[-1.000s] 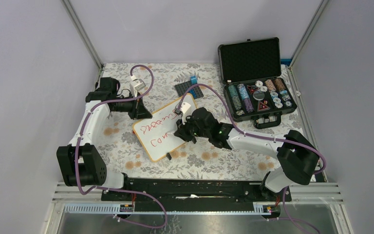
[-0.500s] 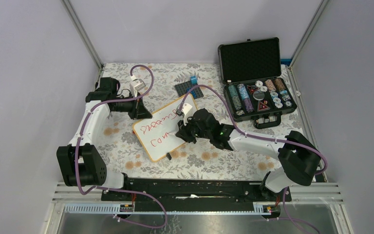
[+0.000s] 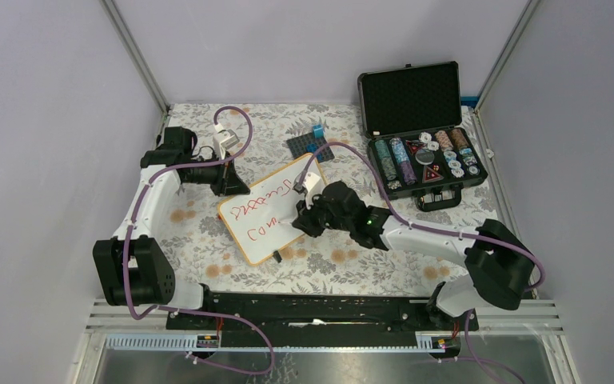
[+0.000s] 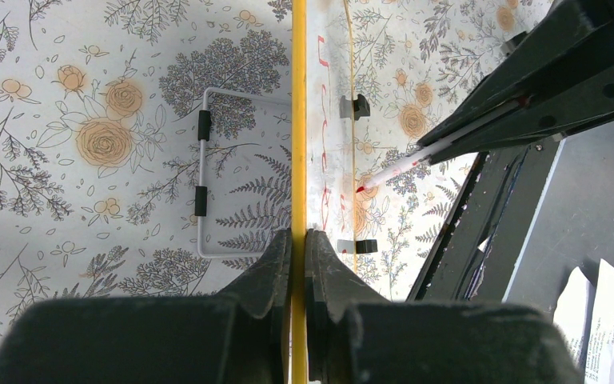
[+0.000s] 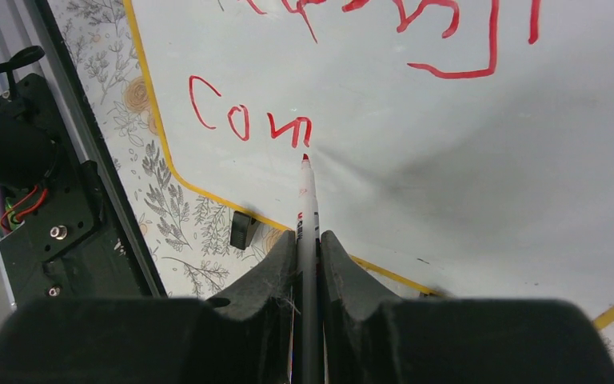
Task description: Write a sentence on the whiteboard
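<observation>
Red writing (image 5: 284,126), two lines, is sitting at nine o'clock from your right gripper (image 5: 309,240) pinching one marker (image 5: 308,196); your left gripper (image 4: 298,248) is clamping the one whiteboard (image 3: 282,182).

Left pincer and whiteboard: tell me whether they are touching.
Touching. In the left wrist view the left pincer is shut on the whiteboard, its jaws pressed against both sides of the yellow edge, no gap.

One whiteboard (image 3: 278,188); one marker (image 5: 309,208); one case (image 3: 409,96)

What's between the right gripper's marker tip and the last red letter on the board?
Only bare whiteboard: the marker tip sits just short of the sentence, in the right wrist view.
</observation>
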Robot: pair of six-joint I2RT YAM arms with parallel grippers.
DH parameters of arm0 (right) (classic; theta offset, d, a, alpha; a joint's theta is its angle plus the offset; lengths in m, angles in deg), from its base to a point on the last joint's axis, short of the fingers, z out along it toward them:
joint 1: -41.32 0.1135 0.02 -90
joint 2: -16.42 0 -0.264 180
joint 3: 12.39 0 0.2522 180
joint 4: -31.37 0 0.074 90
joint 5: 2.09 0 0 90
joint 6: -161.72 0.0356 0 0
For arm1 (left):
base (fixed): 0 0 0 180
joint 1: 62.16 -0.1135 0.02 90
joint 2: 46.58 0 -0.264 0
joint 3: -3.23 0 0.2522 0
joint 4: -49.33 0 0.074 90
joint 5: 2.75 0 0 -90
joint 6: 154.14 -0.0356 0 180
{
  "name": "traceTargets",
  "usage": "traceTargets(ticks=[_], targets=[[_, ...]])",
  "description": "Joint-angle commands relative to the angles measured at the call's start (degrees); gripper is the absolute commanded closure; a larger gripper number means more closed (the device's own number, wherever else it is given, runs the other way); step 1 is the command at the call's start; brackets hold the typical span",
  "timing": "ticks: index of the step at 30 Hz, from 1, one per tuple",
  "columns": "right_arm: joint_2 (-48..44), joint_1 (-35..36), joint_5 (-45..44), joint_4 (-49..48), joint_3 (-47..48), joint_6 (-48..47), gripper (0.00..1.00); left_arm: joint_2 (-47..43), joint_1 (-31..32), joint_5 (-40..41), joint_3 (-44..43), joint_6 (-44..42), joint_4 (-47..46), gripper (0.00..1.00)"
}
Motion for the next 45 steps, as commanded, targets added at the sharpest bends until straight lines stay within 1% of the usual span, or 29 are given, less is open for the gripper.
traceTargets(ticks=[1, 4, 11, 22, 34, 45], targets=[[-5.36, 0.15, -1.4, -2.09, -0.86, -0.69, 1.0, -1.21, 0.8, 0.14, 0.42, -1.29, -0.32, 1.0], [-5.81, 0.13, -3.24, -1.78, -1.03, -0.83, 1.0, -1.24, 0.79, 0.0, 0.45, -1.26, -0.35, 1.0], [-3.27, 0.04, -4.92, -1.69, -0.47, -0.23, 1.0, -1.89, 0.81, 0.43, 0.8, -1.21, -0.37, 1.0], [-2.07, 0.04, -4.26, -2.22, -0.56, -0.28, 1.0, -1.43, 0.77, 0.15, 0.62, -1.21, -0.31, 1.0], [0.26, 0.04, -0.88, -3.57, 1.94, -0.59, 1.0, -1.67, 0.77, 0.37, 1.03, -1.39, -0.41, 1.0], [1.58, -0.01, -1.35, -3.52, 3.15, -0.81, 1.0, -1.58, 0.79, 0.39, 1.01, -1.46, -0.34, 1.0]])
